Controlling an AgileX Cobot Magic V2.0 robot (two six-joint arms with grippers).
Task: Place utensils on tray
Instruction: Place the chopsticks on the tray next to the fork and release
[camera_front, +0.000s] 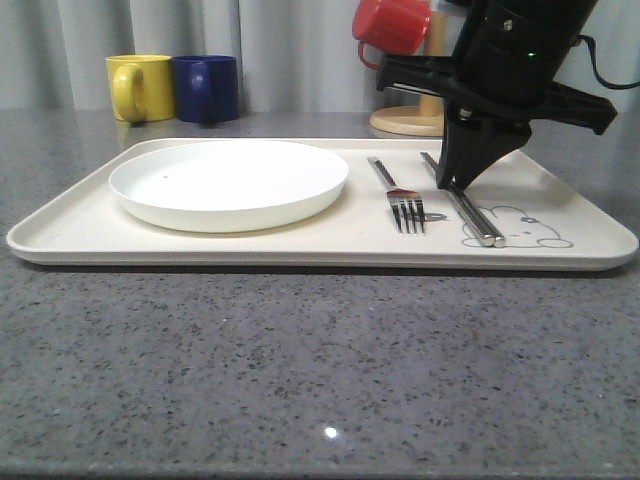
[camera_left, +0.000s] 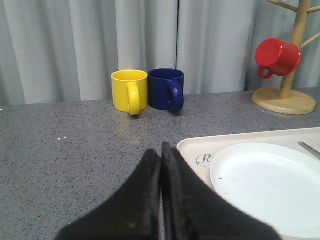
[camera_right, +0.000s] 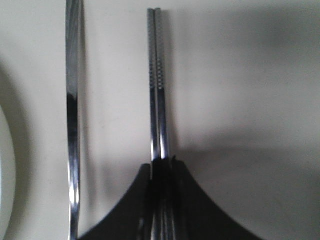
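The cream tray (camera_front: 60, 245) lies across the grey table. A silver fork (camera_front: 398, 195) and a pair of chopsticks (camera_front: 470, 215) lie side by side on its right half. My right gripper (camera_front: 452, 183) points down onto the chopsticks' far part. In the right wrist view the chopsticks (camera_right: 157, 85) run between the right gripper (camera_right: 162, 162), which is shut on them, with the fork handle (camera_right: 73, 115) beside. My left gripper (camera_left: 161, 150) is shut with nothing in it, above the table by the tray's corner (camera_left: 195, 150).
A round white plate (camera_front: 228, 182) sits on the tray's left half. A yellow mug (camera_front: 140, 87) and a blue mug (camera_front: 205, 88) stand at the back left. A red mug (camera_front: 392, 25) hangs on a wooden mug tree (camera_front: 405, 122) behind the tray.
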